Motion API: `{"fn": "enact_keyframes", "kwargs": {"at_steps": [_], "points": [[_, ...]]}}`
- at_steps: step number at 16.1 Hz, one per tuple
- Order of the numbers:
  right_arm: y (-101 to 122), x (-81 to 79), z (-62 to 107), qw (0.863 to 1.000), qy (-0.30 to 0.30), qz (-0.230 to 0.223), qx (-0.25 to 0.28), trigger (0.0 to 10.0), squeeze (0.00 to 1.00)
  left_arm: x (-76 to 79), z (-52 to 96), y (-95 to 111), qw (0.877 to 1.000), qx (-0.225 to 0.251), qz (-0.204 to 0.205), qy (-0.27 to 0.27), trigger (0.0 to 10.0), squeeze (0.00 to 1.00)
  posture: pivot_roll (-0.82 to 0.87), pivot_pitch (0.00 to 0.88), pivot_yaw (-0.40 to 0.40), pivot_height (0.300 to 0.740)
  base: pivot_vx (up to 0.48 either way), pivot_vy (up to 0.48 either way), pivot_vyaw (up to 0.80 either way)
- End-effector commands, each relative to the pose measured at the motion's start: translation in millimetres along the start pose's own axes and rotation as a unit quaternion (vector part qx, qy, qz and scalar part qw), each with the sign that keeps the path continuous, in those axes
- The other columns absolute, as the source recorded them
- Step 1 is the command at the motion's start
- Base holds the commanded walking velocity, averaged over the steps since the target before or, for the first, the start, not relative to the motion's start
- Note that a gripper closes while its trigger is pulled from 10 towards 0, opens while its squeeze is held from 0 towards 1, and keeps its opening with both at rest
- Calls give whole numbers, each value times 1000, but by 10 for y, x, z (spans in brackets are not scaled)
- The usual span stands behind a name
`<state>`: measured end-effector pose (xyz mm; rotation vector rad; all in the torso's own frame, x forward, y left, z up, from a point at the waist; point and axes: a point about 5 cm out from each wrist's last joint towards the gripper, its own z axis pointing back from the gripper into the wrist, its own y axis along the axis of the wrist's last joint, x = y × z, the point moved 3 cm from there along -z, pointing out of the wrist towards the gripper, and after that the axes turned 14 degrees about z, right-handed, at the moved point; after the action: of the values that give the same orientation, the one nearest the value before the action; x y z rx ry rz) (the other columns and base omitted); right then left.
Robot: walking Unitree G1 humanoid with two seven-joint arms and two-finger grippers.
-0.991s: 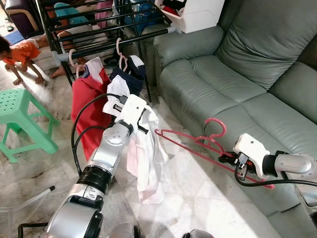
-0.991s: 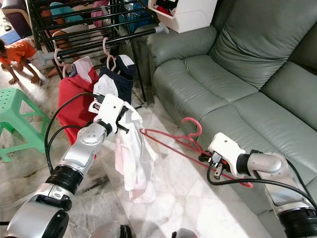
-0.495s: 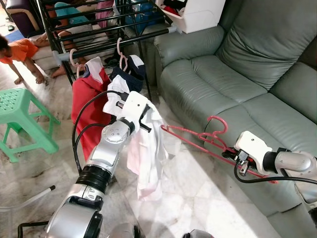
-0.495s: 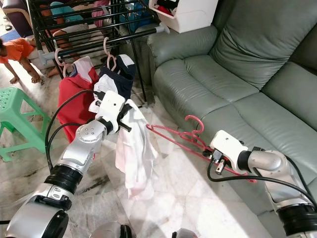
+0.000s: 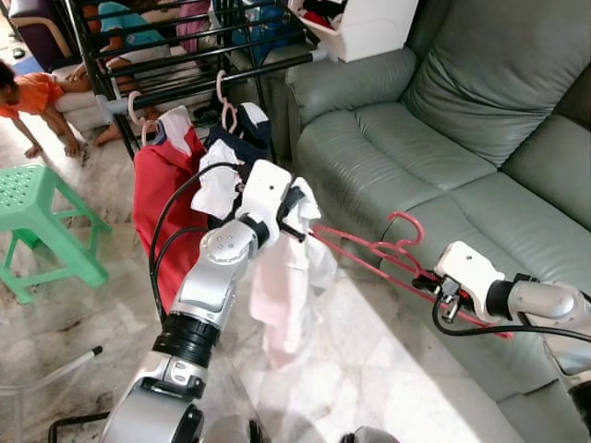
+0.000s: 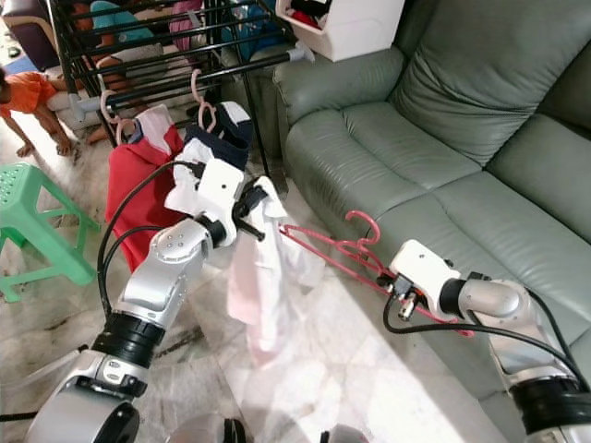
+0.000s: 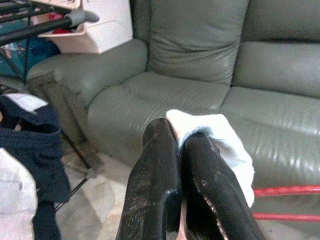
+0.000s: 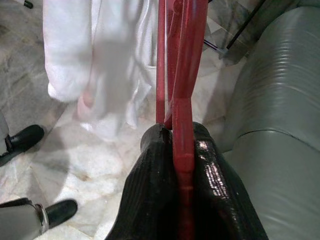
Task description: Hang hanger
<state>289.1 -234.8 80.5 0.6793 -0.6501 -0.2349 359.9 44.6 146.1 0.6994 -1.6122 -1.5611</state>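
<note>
On a pale marble floor (image 5: pixel 388 369) beside a grey-green leather sofa (image 5: pixel 434 138), I stand before a black drying rack (image 5: pixel 166 55) hung with clothes. My right gripper (image 5: pixel 432 284) is clamped tight on one shoulder of a red hanger (image 5: pixel 369 251), held level in front of the sofa's seat edge, its hook up. My left gripper (image 5: pixel 300 210) is pinched shut on a white shirt (image 5: pixel 282 295) that drapes toward the floor, just at the hanger's far tip. A red garment (image 5: pixel 162 203) and a dark one (image 5: pixel 240 138) hang from pink hooks on the rack behind. A green plastic stool (image 5: pixel 42 221) stands to my left; a person in orange (image 5: pixel 37 97) crouches beyond it. A white box (image 5: pixel 365 23) sits on the sofa arm.
</note>
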Motion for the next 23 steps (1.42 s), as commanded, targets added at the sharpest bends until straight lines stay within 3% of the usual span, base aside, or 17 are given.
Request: {"fn": "enact_keyframes", "kwargs": {"at_steps": [1,2,4,6,7,9,11,12,14,15,17,18,19,20,21,22,23], "points": [[17,60,-14,1000,-17,-2,5,10000,0,126,-4,203,999,31,-1,-30,10000,0,-74,0,40,740,0,0,0],[-1,60,-24,1000,-20,-2,1,10000,0,150,1,225,999,32,6,-35,10000,0,-74,0,40,740,0,0,0],[-127,3,-108,998,-36,-53,-18,10000,0,224,3,423,997,59,23,-54,10000,0,-70,0,37,740,0,0,0],[-166,-58,-144,996,-34,-75,-18,10000,0,265,10,521,995,74,28,-66,10000,0,-70,0,37,740,0,0,0],[-215,-109,-169,994,-34,-102,-19,10000,0,351,36,619,991,91,30,-96,10000,0,-69,0,36,740,0,0,0],[-324,-180,-192,991,-34,-121,-38,10000,0,472,91,725,985,110,10,-135,10000,0,-69,0,36,740,0,0,0],[-465,-112,-209,982,-86,-149,-72,10000,0,561,148,733,979,111,-8,-171,10000,0,-69,0,38,740,0,0,0],[-497,-47,-211,976,-117,-165,-80,10000,0,553,148,757,979,118,-16,-164,10000,0,-69,0,38,740,0,0,0],[-555,68,-201,962,-174,-191,-93,10000,0,576,176,758,976,113,-3,-185,10000,0,-67,0,37,740,0,0,0],[-603,227,-165,932,-255,-242,-92,10000,0,580,203,759,975,114,-5,-193,10000,0,-63,0,36,740,0,0,0],[-615,338,-131,900,-312,-295,-77,10000,0,585,221,728,974,107,-3,-201,10000,0,-60,0,36,740,0,0,0],[-584,479,-75,860,-369,-349,-43,10000,0,604,235,658,974,95,-9,-206,10000,0,-58,0,38,740,0,0,0],[-560,530,-60,848,-383,-365,-29,10000,0,602,232,626,975,90,-13,-204,10000,0,-58,0,38,740,0,0,0],[-399,672,-31,850,-394,-350,14,10000,0,529,185,510,982,69,-28,-174,10000,0,-56,0,41,740,0,0,0],[-318,700,-32,865,-381,-325,27,10000,0,477,159,460,985,60,-39,-156,10000,0,-56,0,41,740,0,0,0],[-190,697,-39,907,-338,-250,33,10000,0,302,92,342,992,34,-64,-100,10000,0,-58,0,42,740,0,0,0],[-152,654,-24,934,-304,-188,22,10000,0,104,41,252,995,15,-90,-36,10000,0,-61,0,41,740,0,0,0]]}}
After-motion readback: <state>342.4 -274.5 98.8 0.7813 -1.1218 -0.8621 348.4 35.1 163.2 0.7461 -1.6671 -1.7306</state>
